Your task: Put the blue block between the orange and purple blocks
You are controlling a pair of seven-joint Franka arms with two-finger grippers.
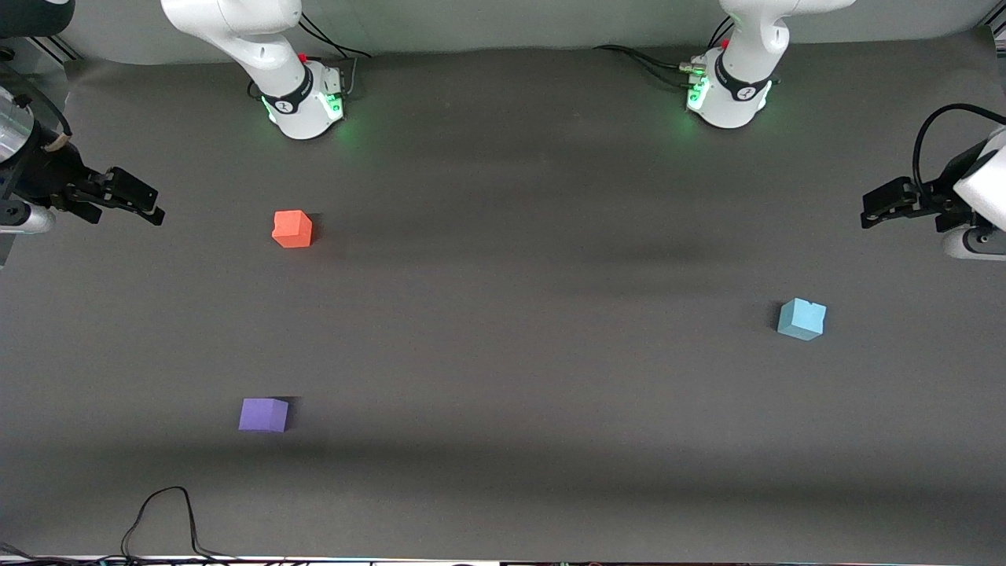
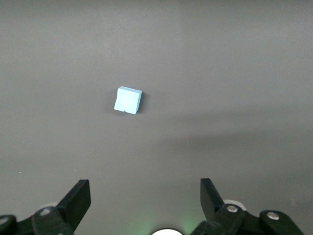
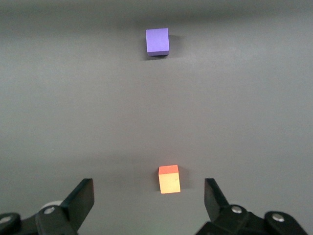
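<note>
Dark grey matting is being shown across the whole table (image 1: 503, 377), with both arm bases standing along the edge farthest from the front camera and a thin black cable (image 1: 169, 519) lying on the mat at the nearest edge.

Three foam cubes are being seen, all resting flat on the mat and well apart from one another. The blue block (image 1: 802, 318) is lying toward the left arm's end of the table, its notched top edge being picked out clearly in the front view. The orange block (image 1: 292, 229) is sitting toward the right arm's end, and the purple block (image 1: 264, 414) is being found at that same end, nearer to the front camera than the orange one. The stretch of mat between those two is being left bare.

The left gripper (image 1: 871, 212) is being held up in the air at the left arm's end of the table, with nothing gripped; in the left wrist view its fingers (image 2: 78, 198) are being shown spread wide, and the blue block (image 2: 127, 100) is being framed well ahead of them.

The right gripper (image 1: 145, 206) is being held aloft at the right arm's end, also spread wide and carrying nothing. In the right wrist view the orange block (image 3: 169, 179) is being seen between the fingers (image 3: 84, 196), down on the mat and untouched, with the purple block (image 3: 157, 41) farther off.
</note>
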